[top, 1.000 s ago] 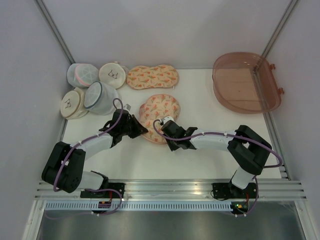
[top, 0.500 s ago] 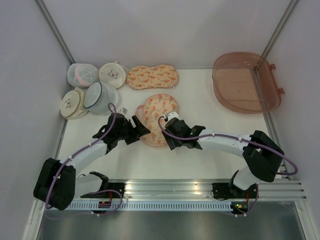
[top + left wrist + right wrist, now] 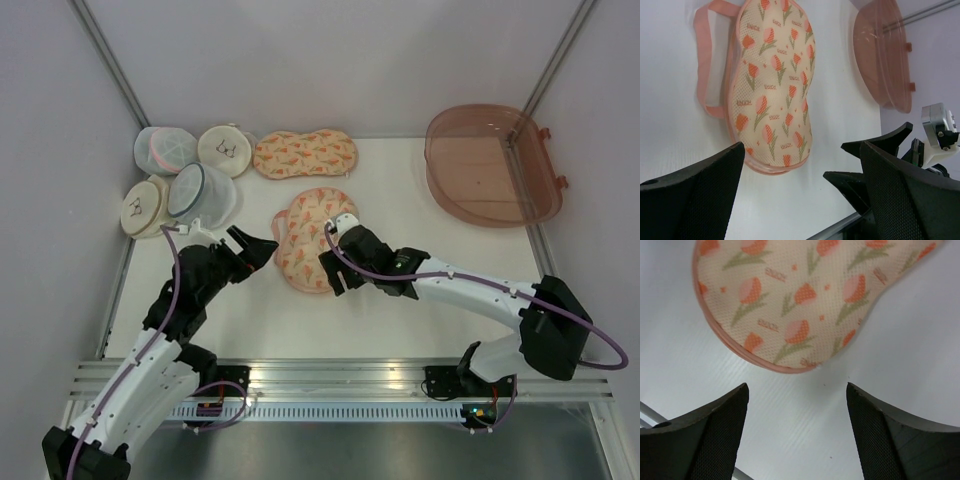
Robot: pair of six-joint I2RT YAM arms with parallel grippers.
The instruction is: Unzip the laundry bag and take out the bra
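Seen from above, the peach laundry bag lies flat mid-frame on the white worktop, zipped as far as I can tell; no bra shows. The left claw hovers spread just left of it, and the right claw hovers spread by its lower end. Neither grips anything. A pink band loops out beside the bag, upper left in the left wrist view; I can't make out the zip pull. I'd pin one lobe with one claw, find the pull along the rim, then draw it slowly round the curve.
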